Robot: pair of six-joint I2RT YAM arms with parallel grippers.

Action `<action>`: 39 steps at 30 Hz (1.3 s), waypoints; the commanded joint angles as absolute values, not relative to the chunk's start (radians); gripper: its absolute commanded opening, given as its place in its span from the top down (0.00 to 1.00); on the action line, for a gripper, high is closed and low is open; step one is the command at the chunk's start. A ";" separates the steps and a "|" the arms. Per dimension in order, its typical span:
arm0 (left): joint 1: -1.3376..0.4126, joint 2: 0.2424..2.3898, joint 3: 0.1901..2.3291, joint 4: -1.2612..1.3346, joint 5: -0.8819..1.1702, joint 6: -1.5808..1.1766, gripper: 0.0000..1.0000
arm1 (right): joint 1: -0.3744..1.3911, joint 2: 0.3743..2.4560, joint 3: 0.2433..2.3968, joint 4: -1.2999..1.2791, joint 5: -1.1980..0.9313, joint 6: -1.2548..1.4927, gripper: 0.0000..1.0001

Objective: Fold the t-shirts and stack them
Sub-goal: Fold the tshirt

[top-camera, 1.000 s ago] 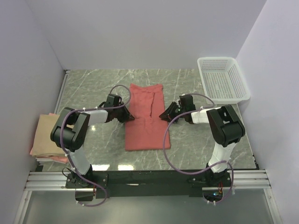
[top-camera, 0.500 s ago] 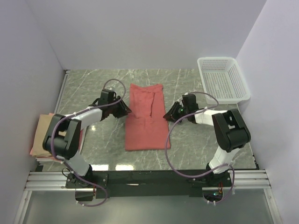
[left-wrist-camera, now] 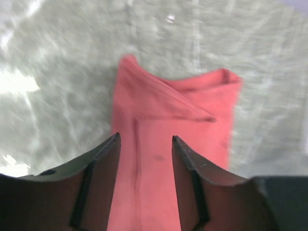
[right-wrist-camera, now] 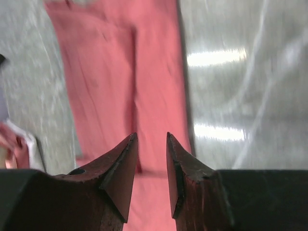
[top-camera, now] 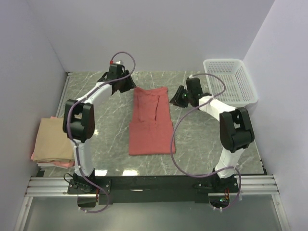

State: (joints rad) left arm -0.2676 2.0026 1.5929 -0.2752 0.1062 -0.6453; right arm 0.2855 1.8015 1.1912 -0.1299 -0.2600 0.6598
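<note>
The salmon-red t-shirt [top-camera: 150,121] lies on the table folded into a long narrow strip; it also shows in the left wrist view [left-wrist-camera: 168,144] and the right wrist view [right-wrist-camera: 125,82]. My left gripper [top-camera: 129,87] is open and empty by the strip's far left corner. My right gripper [top-camera: 176,97] is open and empty by its far right corner. In both wrist views the jaws stand apart over red cloth with nothing between them. A tan-beige t-shirt [top-camera: 54,138] lies folded at the left table edge on a pink t-shirt [top-camera: 48,161] showing at its bottom edge.
A white mesh basket [top-camera: 229,82] stands at the back right corner. The marble table [top-camera: 207,139] ends at walls on the left, back and right. Purple cables loop over both arms.
Both grippers have moved from the middle of the shirt's sides toward the far end, now flanking its far corners. The red shirt has not visibly moved.
</note>
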 commanded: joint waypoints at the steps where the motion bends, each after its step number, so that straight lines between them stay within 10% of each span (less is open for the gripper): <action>1: -0.267 2.092 1.739 -0.409 0.046 -0.482 0.47 | 0.282 1.879 1.339 -0.190 -0.183 0.594 0.62; 15: -0.259 2.358 2.025 -0.434 0.089 -0.368 0.39 | 0.284 2.310 1.908 -0.396 -0.127 0.528 0.56; 39: -0.258 2.398 1.994 -0.351 0.118 -0.403 0.66 | 0.360 2.507 2.214 -0.611 0.040 0.508 0.50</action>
State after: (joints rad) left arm -0.2611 2.4191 2.0026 -0.4030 0.1112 -0.4068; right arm 0.3546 2.4943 2.1712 -0.5606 -0.0158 0.5175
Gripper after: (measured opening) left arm 0.351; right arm 0.508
